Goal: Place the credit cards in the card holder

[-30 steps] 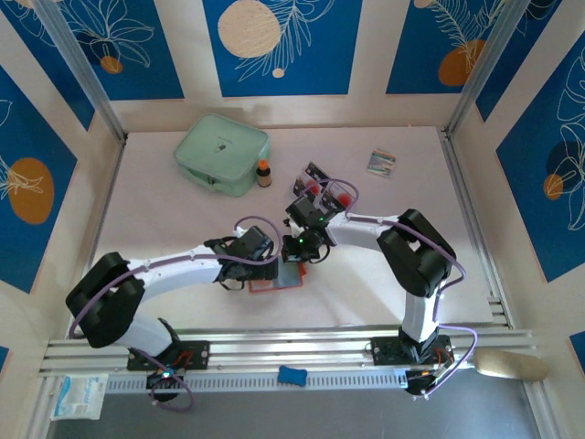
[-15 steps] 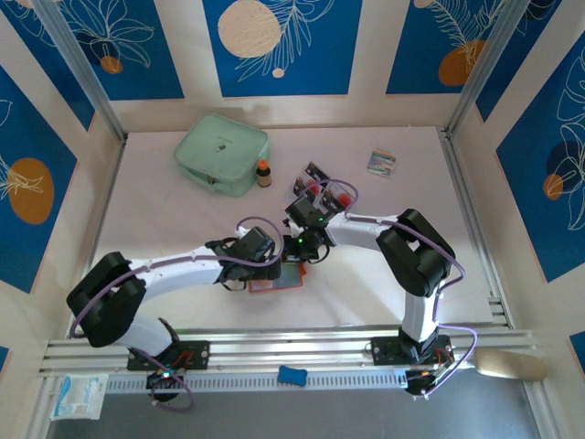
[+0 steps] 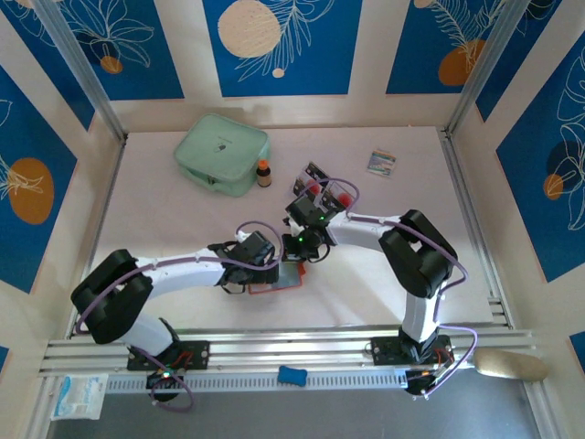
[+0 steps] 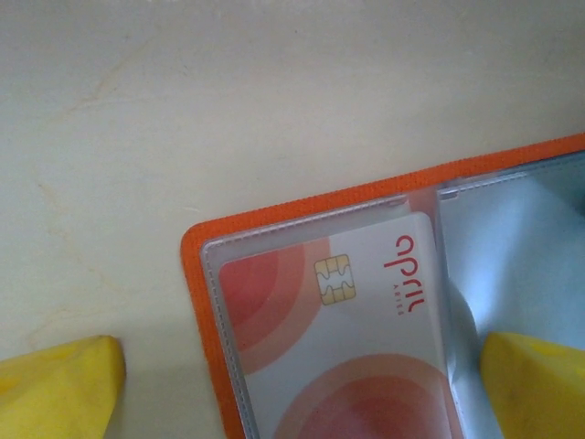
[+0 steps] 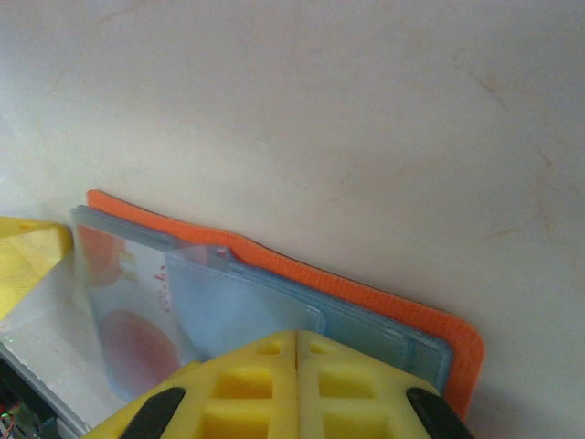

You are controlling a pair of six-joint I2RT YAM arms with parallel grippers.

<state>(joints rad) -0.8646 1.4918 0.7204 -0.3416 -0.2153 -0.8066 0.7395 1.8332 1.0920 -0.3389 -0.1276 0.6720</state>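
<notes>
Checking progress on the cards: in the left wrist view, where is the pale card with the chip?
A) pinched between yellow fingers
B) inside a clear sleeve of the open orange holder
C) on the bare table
B: the pale card lies under a clear sleeve, inside the rim of the orange holder.

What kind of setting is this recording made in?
Probably a purpose-built robot test booth: blue leaf-print wall panels enclose a pale table, with an aluminium mounting rail along its near edge.
</notes>
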